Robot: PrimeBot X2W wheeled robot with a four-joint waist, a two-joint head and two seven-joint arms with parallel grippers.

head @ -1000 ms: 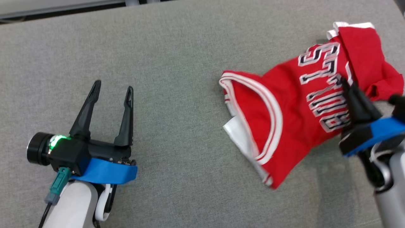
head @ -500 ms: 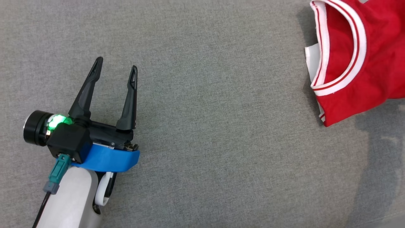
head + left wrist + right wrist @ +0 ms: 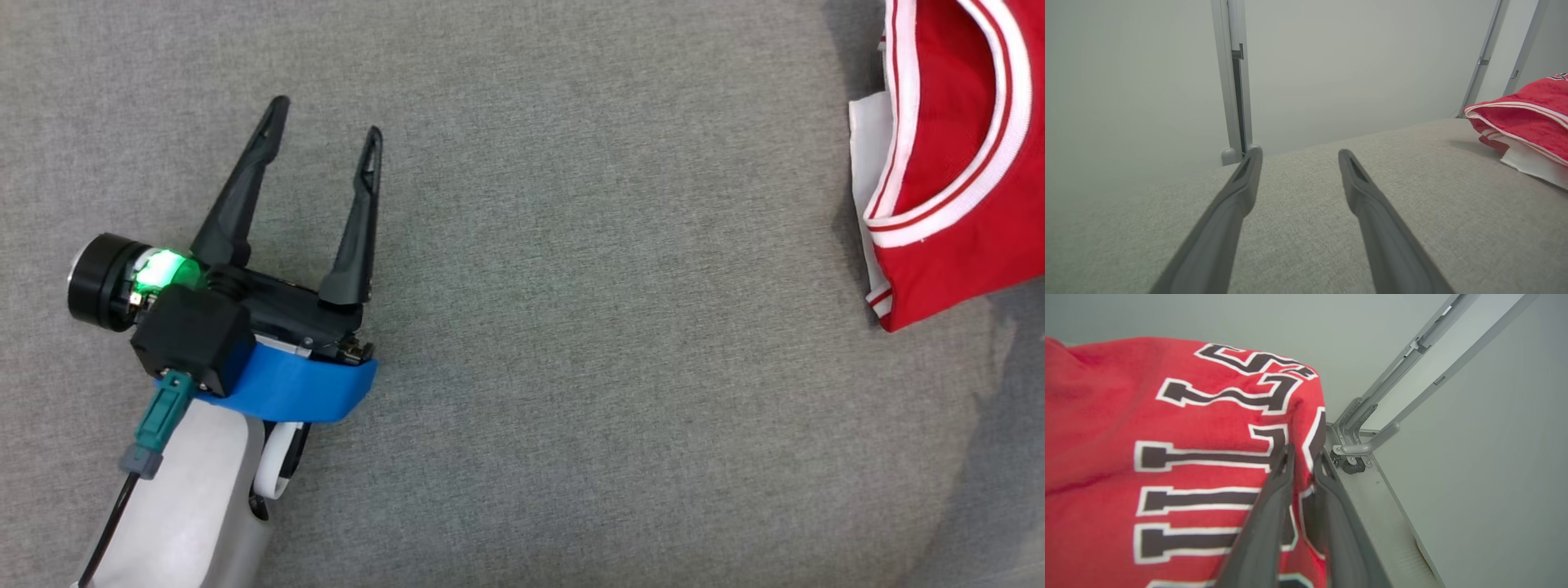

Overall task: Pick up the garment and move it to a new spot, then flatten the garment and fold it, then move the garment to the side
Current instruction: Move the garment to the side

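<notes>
Left pincer point(image 3: 326, 117) hovers low over the grey fabric-covered bench point(image 3: 588, 327), its two dark fingers spread wide with nothing between them. Well to the right of that left pincer lies the red sleeveless basketball jersey with white trim and black lettering point(image 3: 963, 269), folded into a compact bundle, its trimmed opening turned toward the left pincer. The right pincer point(image 3: 1305, 451) is at the jersey's lettered part, on the side farthest from the left pincer. Its fingers stand close together and appear to pinch a raised fold of cloth, though the cramped wrist view leaves the firmness of that grip unsure.

The step in hand looks like setting the jersey down off to the side. To do it well, the fold should come to rest on the bench before the fingers part, and stay back from the bench edge just beyond the fingertips. Flattening and folding are already done, so the left pincer can stay where it is.
</notes>
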